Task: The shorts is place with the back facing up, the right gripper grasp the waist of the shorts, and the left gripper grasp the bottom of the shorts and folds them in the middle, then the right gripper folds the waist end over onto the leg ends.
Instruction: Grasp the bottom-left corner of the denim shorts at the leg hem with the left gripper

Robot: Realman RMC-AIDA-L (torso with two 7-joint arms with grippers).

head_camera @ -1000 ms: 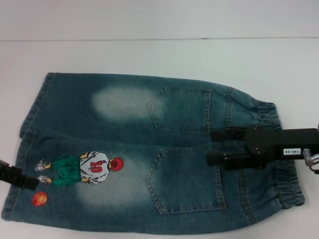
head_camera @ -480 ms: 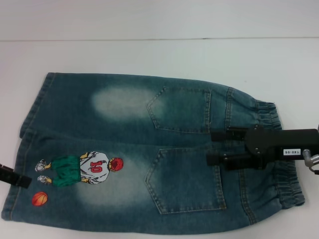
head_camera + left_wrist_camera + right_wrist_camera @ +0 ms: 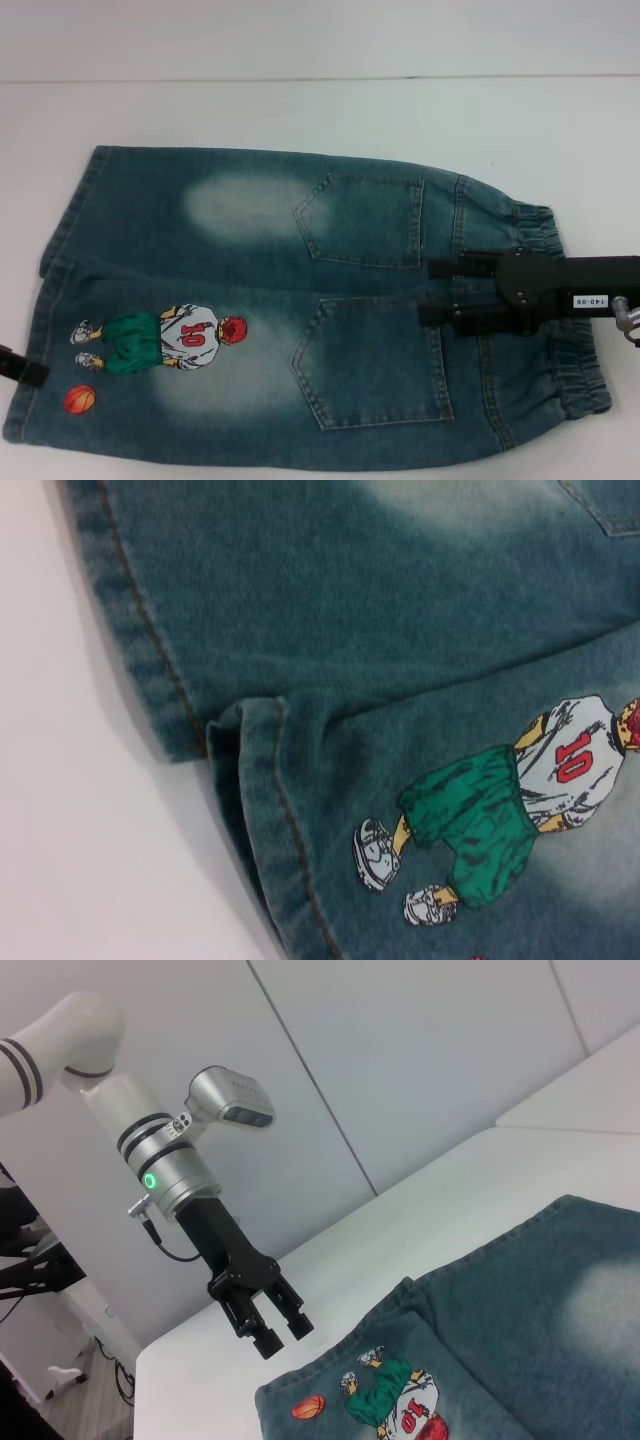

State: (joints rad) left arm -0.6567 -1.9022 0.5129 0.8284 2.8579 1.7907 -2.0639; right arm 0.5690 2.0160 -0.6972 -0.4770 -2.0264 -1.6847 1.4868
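Head view shows the shorts (image 3: 300, 310) spread flat, back up, across the centre and lower part of the frame on a white table (image 3: 320, 115). The elastic waist (image 3: 570, 320) lies at the right, the bottom of the shorts (image 3: 45, 300) at the left beside the cartoon print (image 3: 165, 340).

The right gripper (image 3: 432, 291) sits over the waist end at right of centre, its two fingers spread apart and holding nothing; whether the tips touch the cloth I cannot tell. The left gripper (image 3: 270, 1332) hangs above the hem near the lower left of the right wrist view, fingers parted and empty; in the head view only its tip shows at the left edge.

Denim like this is likely soft but fairly heavy and limp, so it should drape and drag rather than hold a shape. The stitched hem (image 3: 265, 810) and the puckered waistband are thicker, firmer edges, so they look like the best places to pinch. The cloth seems unlikely to slip or be damaged.
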